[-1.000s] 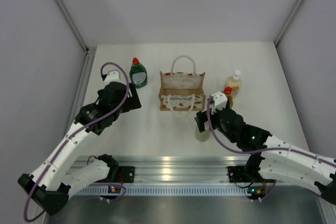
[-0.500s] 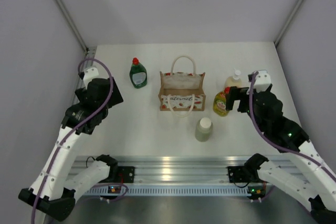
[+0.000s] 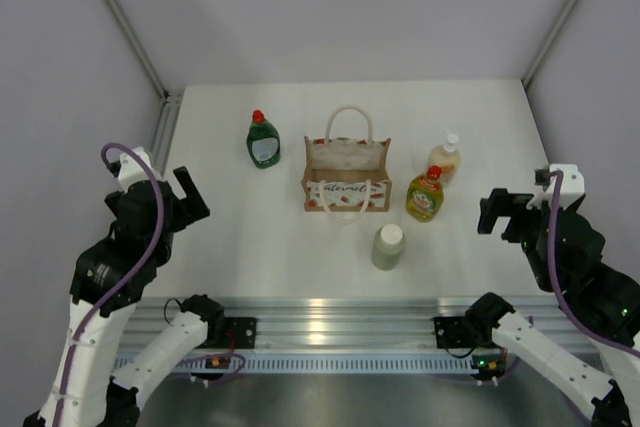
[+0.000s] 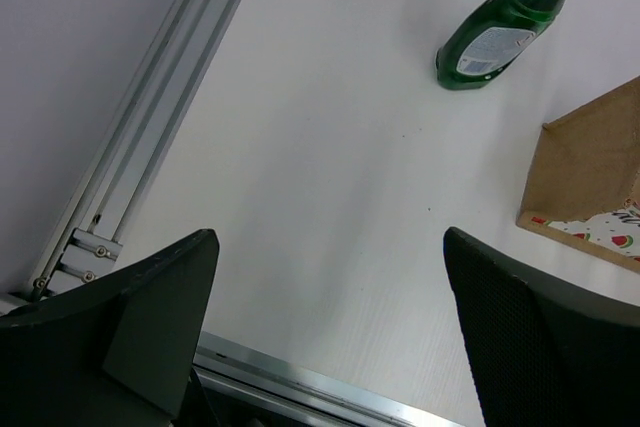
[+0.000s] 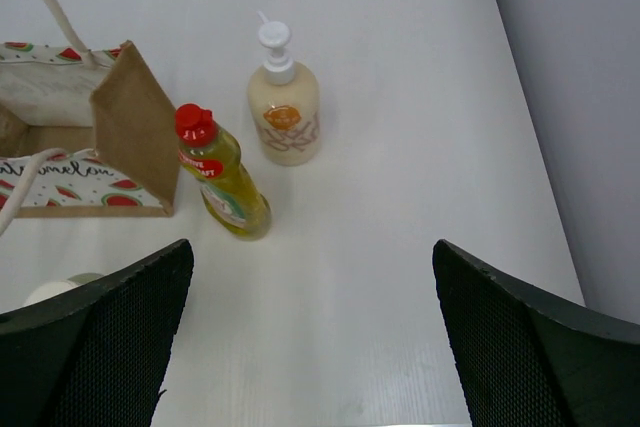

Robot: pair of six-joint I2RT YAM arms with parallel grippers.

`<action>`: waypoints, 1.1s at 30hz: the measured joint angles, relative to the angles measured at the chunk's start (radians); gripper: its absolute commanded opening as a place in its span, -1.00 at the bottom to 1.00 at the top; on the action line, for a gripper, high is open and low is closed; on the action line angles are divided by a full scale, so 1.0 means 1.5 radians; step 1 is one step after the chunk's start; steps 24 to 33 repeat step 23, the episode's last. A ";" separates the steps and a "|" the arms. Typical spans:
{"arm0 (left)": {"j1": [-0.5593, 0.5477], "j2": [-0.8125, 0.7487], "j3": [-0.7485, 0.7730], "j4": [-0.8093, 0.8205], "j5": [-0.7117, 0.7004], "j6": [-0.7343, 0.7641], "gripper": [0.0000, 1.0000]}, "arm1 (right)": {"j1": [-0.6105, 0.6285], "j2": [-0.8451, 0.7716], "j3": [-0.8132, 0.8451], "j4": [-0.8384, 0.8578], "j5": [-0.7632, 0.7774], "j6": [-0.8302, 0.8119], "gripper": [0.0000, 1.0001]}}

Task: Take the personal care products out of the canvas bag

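Top external shows the canvas bag [image 3: 346, 190] boxy, tan, white-fronted, standing upright.

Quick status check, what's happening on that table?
Left fingers open, right fingers open, both empty. Green bottle, yellow bottle, pump bottle, grey cylinder all outside canvas bag. Nothing blocking.

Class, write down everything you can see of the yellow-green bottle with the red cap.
The yellow-green bottle is slim and waisted, of glossy, translucent-looking plastic, with a red cap and a printed front label. It stands upright, cap on, on the white table, just right of the canvas bag and in front of the cream pump bottle, apart from both. Only the table touches it.
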 measured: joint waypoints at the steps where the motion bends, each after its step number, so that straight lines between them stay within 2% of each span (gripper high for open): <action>1: 0.000 -0.003 0.000 -0.004 0.001 0.000 0.96 | 0.000 -0.003 0.000 -0.005 0.004 0.000 0.99; 15: 0.000 -0.018 -0.010 -0.010 0.005 -0.001 0.96 | 0.000 -0.006 0.000 -0.030 0.055 0.023 0.99; 33: 0.000 -0.018 -0.012 -0.010 0.005 -0.013 0.96 | 0.000 -0.006 0.000 -0.030 0.064 0.033 0.99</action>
